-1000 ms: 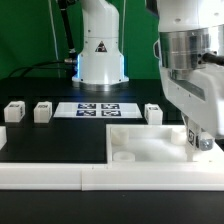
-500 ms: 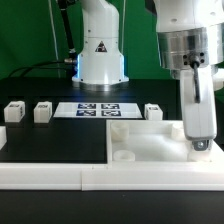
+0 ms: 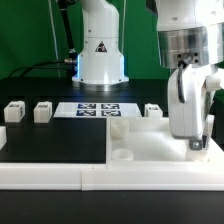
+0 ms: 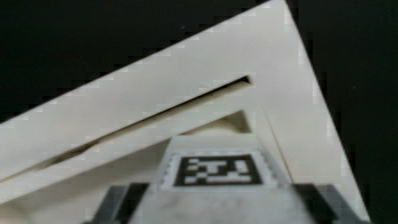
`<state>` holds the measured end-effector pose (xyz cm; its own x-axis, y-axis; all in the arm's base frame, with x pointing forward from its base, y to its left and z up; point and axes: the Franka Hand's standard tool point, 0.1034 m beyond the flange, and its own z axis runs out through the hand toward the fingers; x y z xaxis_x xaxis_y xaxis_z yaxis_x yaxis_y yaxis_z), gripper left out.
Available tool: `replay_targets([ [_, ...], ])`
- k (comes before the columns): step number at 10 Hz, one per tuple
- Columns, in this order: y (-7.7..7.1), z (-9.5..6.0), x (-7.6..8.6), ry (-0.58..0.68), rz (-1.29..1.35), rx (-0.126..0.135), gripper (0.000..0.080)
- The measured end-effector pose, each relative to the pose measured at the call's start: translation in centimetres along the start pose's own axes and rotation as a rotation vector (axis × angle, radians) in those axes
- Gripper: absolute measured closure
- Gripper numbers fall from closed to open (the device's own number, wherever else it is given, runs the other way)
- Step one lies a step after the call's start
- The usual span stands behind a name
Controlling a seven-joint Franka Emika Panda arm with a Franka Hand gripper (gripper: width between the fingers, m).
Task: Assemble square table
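The square table's white slab (image 3: 150, 142) lies at the exterior view's right, with a round socket (image 3: 125, 157) near its front corner. My gripper (image 3: 192, 140) hangs over the slab's right end, shut on a white leg (image 4: 221, 176) with a black-and-white tag. In the wrist view the dark fingers (image 4: 121, 203) clamp both sides of this leg, and a corner of the slab (image 4: 214, 80) spreads below it. Three more tagged legs (image 3: 14, 111) (image 3: 42, 111) (image 3: 152, 112) stand in a row on the black table.
The marker board (image 3: 97, 109) lies flat in front of the white robot base (image 3: 100, 50). A long white border rail (image 3: 50, 176) runs along the front edge. A small white peg (image 3: 118, 125) rises at the slab's back left corner.
The wrist has turned over the slab's right end, still carrying the leg. The slab's back edge has tipped up; the other legs have not moved.
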<state>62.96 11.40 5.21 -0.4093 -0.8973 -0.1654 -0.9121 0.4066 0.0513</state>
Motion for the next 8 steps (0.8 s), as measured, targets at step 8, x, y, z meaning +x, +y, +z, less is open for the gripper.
replay_targets([
  [8,0.5,-3.9,-1.7,-0.03,-0.129,0.007,0.0151],
])
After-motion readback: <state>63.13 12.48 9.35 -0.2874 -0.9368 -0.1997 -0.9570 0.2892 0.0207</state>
